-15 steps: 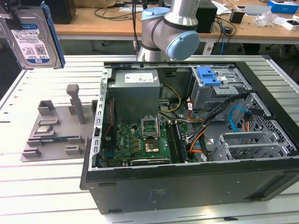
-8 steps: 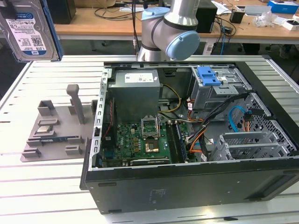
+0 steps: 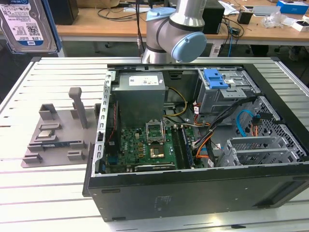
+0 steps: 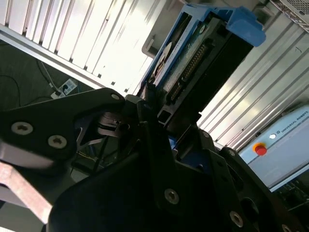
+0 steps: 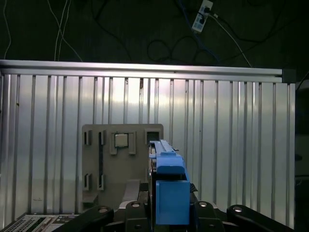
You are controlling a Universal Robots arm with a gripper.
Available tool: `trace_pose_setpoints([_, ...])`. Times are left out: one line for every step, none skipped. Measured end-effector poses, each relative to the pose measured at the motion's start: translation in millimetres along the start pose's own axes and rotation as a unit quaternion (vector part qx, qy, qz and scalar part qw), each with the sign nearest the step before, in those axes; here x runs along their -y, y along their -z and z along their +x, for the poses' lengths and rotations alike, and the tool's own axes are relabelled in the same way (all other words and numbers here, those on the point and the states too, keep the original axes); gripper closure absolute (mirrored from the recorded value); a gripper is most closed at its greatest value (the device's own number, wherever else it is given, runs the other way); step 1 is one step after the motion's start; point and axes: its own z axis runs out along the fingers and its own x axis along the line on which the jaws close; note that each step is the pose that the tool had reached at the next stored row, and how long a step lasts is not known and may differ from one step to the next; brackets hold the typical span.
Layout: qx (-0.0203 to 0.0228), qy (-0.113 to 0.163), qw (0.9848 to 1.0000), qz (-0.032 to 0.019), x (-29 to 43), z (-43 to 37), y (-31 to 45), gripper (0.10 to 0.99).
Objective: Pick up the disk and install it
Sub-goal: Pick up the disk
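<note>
The disk sat clamped between the fingers of the gripper, its length running out past the fingertips. Straight beyond the disk's far end, beneath the gripper, the fixture plate lay flat on the slatted table, with the table's edge rail farther on. The computer case lay on the same table, off to one side of the gripper, on the exterior view's right of the plate. Inside the case, the power supply stood beyond the motherboard in the exterior view. The drive cage, with a bracket on top of it, lay on the far side of the power supply from the gripper.
</note>
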Motion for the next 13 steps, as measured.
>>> trace_pose_setpoints([0.0000, 0.000, 1.0000, 0.0000, 0.0, 0.0, 0.0, 0.718])
trace_pose_setpoints([0.0000, 0.000, 1.0000, 0.0000, 0.0, 0.0, 0.0, 0.718])
trace_pose_setpoints([0.0000, 0.000, 1.0000, 0.0000, 0.0, 0.0, 0.0, 0.718])
trace_pose_setpoints([0.0000, 0.000, 1.0000, 0.0000, 0.1, 0.0, 0.1, 0.718])
trace_pose_setpoints([0.0000, 0.000, 1.0000, -0.0001, 2.1, 0.0, 0.2, 0.718])
trace_pose_setpoints([0.0000, 0.000, 1.0000, 0.0000, 4.3, 0.1, 0.2, 0.718])
trace_pose_setpoints([0.0000, 0.000, 1.0000, 0.0000, 6.9, 0.2, 0.3, 0.718])
trace_pose_setpoints([0.0000, 0.000, 1.0000, 0.0000, 14.1, 0.4, 0.6, 0.718])
trace_pose_setpoints([0.0000, 0.000, 1.0000, 0.0000, 21.5, 0.6, 1.0, 0.718])
trace_pose_setpoints([0.0000, 0.000, 1.0000, 0.0000, 27.9, 0.7, 1.2, 0.718])
trace_pose_setpoints([0.0000, 0.000, 1.0000, 0.0000, 35.5, 0.9, 1.6, 0.718])
trace_pose_setpoints([-0.0001, 0.000, 1.0000, 0.0000, 40.5, 1.1, 1.8, 0.718])
trace_pose_setpoints([-0.0001, 0.000, 1.0000, 0.0000, 43.9, 1.2, 1.9, 0.718])
